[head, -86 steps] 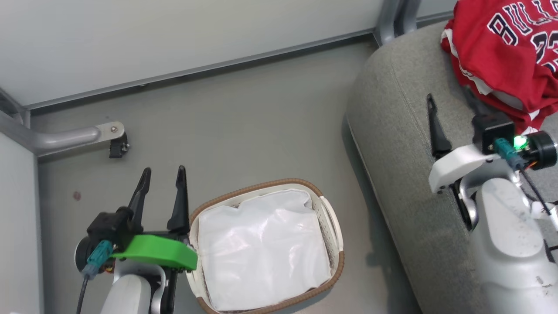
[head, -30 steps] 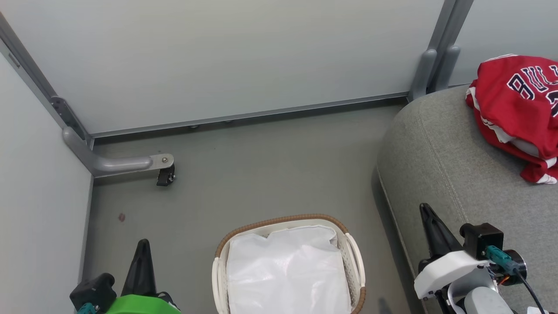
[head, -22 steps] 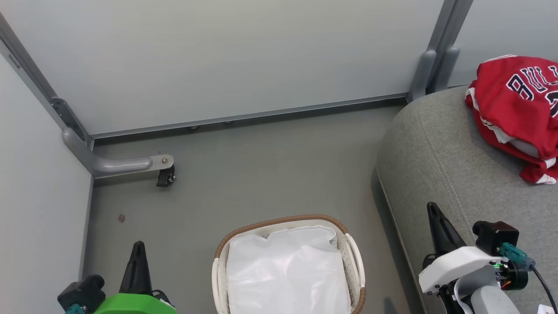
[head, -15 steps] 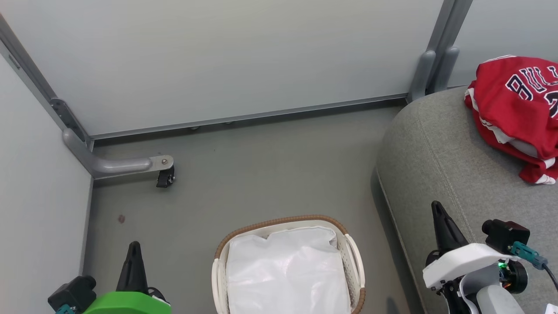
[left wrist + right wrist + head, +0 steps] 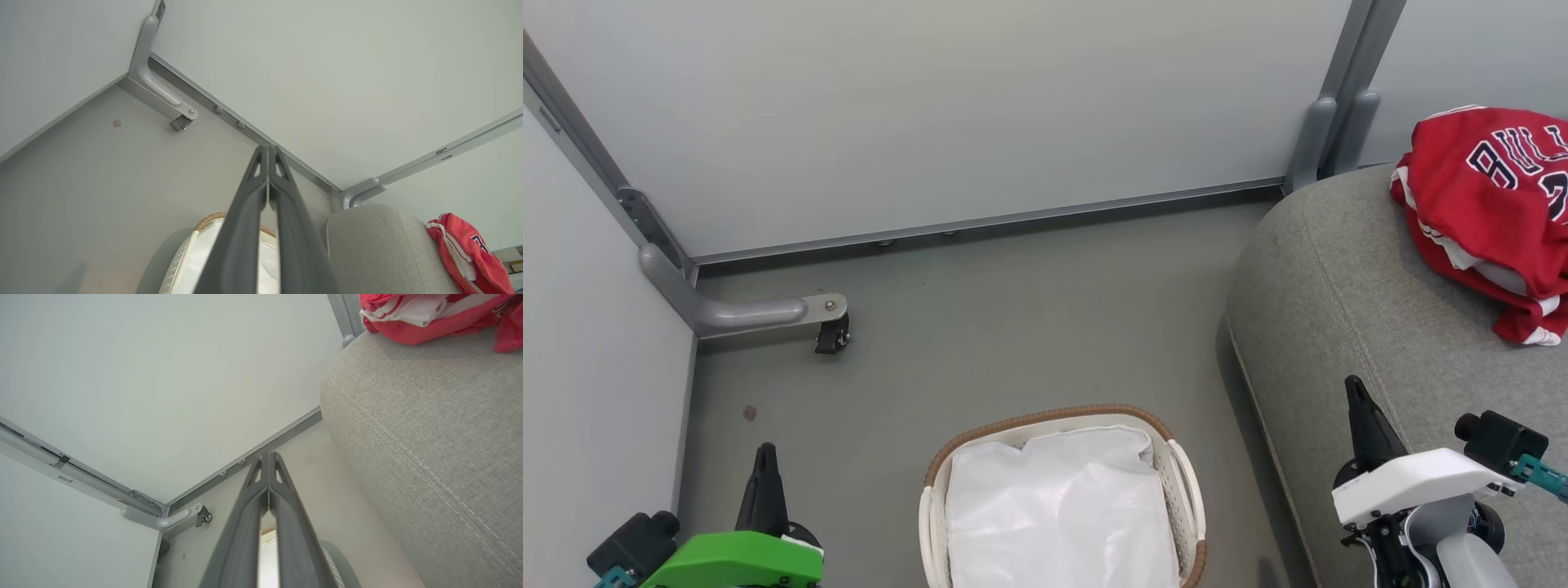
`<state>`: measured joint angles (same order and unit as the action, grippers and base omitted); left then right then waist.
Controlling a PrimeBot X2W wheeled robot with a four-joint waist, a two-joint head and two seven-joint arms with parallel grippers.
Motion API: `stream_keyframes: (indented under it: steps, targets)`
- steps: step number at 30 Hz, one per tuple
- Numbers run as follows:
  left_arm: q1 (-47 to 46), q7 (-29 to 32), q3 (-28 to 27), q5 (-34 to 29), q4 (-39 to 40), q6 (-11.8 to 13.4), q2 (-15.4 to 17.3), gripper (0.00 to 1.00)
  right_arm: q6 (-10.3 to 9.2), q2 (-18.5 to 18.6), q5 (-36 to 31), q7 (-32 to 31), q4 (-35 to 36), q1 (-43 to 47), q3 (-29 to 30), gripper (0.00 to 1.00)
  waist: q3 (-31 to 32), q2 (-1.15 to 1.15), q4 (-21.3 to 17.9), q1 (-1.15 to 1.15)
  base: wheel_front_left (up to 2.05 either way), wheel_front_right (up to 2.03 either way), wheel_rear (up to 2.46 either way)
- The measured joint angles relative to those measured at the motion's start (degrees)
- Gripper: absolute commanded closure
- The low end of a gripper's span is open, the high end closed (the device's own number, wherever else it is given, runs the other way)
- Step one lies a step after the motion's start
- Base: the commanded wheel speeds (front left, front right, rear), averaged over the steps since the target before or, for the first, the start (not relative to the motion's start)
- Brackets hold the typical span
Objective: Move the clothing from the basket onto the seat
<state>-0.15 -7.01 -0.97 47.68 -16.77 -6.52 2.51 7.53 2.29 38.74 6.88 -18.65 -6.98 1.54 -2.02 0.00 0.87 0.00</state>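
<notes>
The red clothing [image 5: 1494,208], with the lettered jersey on top, lies bunched on the grey seat [image 5: 1347,294] at the upper right; it also shows as the clothing [image 5: 466,253] and the clothing [image 5: 429,314] in the wrist views. On the floor stands the basket [image 5: 1186,498], holding just its white liner [image 5: 1058,523]. My left gripper [image 5: 764,457] is shut, low at the left, apart from the basket. My right gripper [image 5: 1356,392] is shut over the seat's front edge, well short of the clothing. The fingertips of the left gripper [image 5: 268,149] and of the right gripper [image 5: 268,455] touch, nothing between them.
Pale partition walls enclose the grey floor [image 5: 1013,327]. A metal bracket with a small black caster [image 5: 832,333] juts from the left wall's corner. A grey post [image 5: 1327,122] stands behind the seat. The seat [image 5: 429,437] takes up the right side.
Both grippers have barely moved in the head view since a second ago. Since 2.9 s ago the camera has tilted up, and the left gripper has gone from open to shut.
</notes>
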Motion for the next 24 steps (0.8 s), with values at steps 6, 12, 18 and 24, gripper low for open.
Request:
stream_keyframes:
  steps: [6, 12, 18, 24]
  targets:
    - [-0.6, 1.3, -0.5, 3.9, 0.2, 0.0, 0.0, 1.0, 0.0, 0.0, 4.8, -1.2, 0.4, 0.0, 0.4, 1.0, 0.1, 0.0, -0.1, 0.0, 0.0, 0.0, 0.0]
    - [-1.1, 2.4, -0.9, 7.9, 0.4, 0.0, 0.0, 1.0, 0.0, 0.1, 9.5, -2.4, 0.8, 0.0, 0.9, 1.0, 0.2, 0.0, -0.1, 0.0, 0.0, 0.0, 0.0]
    - [-1.5, 3.5, -1.4, 11.6, 0.7, -0.1, 0.0, 1.0, 0.0, 0.1, 14.0, -3.4, 1.2, 0.1, 1.3, 1.0, 0.4, 0.0, -0.2, 0.0, 0.0, 0.0, 0.0]
    - [-1.9, 4.7, -1.9, 15.0, 0.9, -0.1, 0.0, 1.0, 0.0, 0.1, 18.1, -4.5, 1.5, 0.2, 1.7, 1.0, 0.5, 0.0, -0.2, 0.0, 0.0, 0.0, 0.0]
